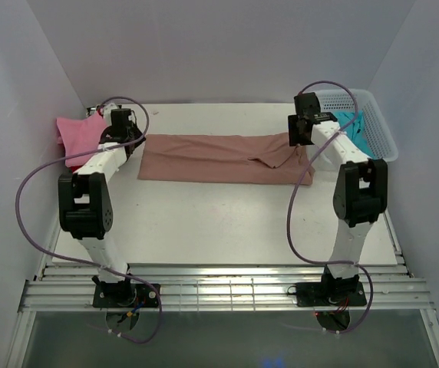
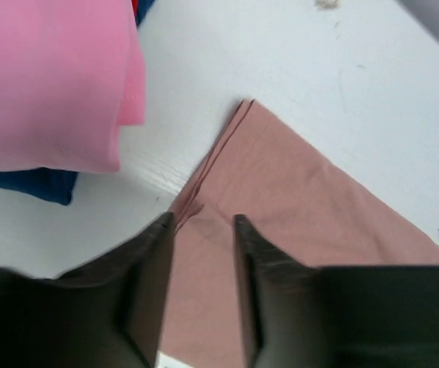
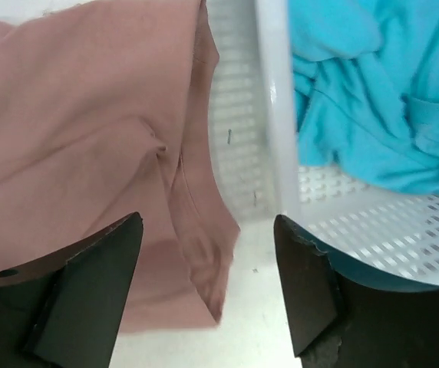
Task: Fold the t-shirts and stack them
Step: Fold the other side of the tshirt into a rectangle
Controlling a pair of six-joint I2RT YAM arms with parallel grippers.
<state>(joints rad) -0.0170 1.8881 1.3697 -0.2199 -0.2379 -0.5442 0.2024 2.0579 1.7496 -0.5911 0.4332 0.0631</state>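
A large rose-brown t-shirt (image 1: 219, 159) lies folded into a long strip across the back of the table. My left gripper (image 1: 131, 136) hovers over its left end. In the left wrist view the gripper (image 2: 200, 224) is open with a narrow gap, empty, just above the shirt's corner (image 2: 296, 215). My right gripper (image 1: 297, 140) is over the shirt's right end. In the right wrist view it (image 3: 208, 224) is wide open and empty above the rumpled edge (image 3: 74, 130). A folded pink t-shirt (image 2: 51, 77) lies on dark blue (image 2: 35, 185) and red (image 2: 136, 6) ones.
The pile of folded shirts (image 1: 76, 134) sits at the back left corner, close to my left gripper. A white lattice basket (image 1: 377, 123) with a turquoise t-shirt (image 3: 365, 100) stands at the back right, its wall (image 3: 277, 115) touching the rose-brown shirt's edge.
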